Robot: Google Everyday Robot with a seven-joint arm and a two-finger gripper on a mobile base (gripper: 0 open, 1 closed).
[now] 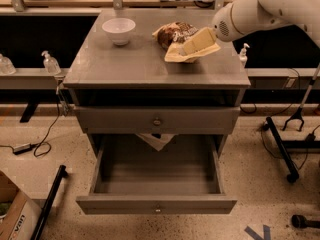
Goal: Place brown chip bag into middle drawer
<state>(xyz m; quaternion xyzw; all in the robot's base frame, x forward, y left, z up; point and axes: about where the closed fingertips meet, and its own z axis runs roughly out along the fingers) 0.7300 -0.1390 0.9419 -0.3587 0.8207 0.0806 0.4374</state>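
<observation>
Camera view | gripper (pixel 196 44) at rt edge of brown chip bag (pixel 172 33) — touching | grip: open | middle drawer (pixel 125 204) open below

middle drawer (pixel 156 203) open from above; gripper (pixel 186 49) over tabletop (pixel 130 64); white bowl (pixel 119 30) well apart

I see warm, dimmish overhead light. The tabletop (pixel 125 64) is evenly lit with a faint sheen. The arm (pixel 260 11) is the brightest patch, nearly washed out. The gripper (pixel 192 45) sits over the tabletop's back right, well lit. The middle drawer (pixel 155 179) is shadowed inside.
</observation>
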